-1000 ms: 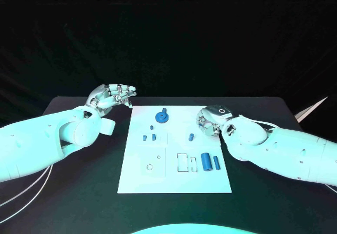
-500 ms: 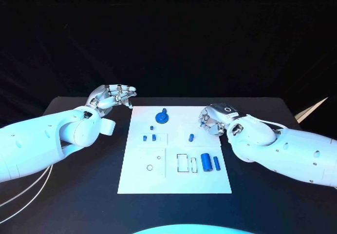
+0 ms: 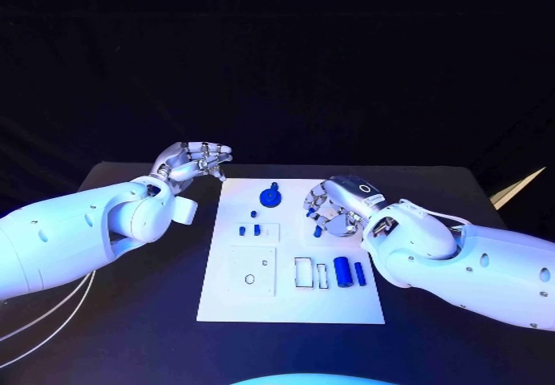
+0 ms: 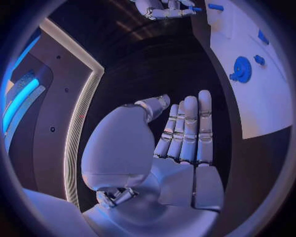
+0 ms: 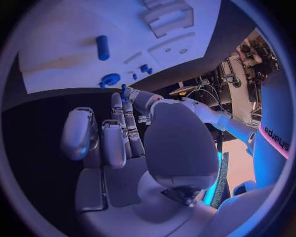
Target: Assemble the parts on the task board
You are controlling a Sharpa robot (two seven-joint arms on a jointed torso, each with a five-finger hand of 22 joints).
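Observation:
The white task board (image 3: 289, 281) lies mid-table. On it are a blue gear-like part (image 3: 271, 196), small blue pegs (image 3: 250, 229), a peg (image 3: 318, 231), and a thick blue cylinder (image 3: 342, 269) beside a thinner one (image 3: 360, 273). My right hand (image 3: 332, 207) hovers over the board's far right part, fingers bent down. A small blue peg (image 3: 310, 213) sits at its fingertips, seemingly pinched; the left wrist view shows that peg (image 4: 196, 9) sticking out from them. My left hand (image 3: 194, 160) holds nothing, off the board's far left corner, with its fingers (image 4: 185, 133) side by side.
The board (image 5: 74, 44) has two slots (image 3: 309, 271) and a raised square plate (image 3: 253, 269) with holes near its front. Black table (image 3: 139, 305) surrounds it on every side. A pale sheet corner (image 3: 520, 183) lies at the far right edge.
My right hand has moved left, further over the board, and the blue peg at its fingertips has come into sight. The left hand has stayed put. The camera shifted slightly.

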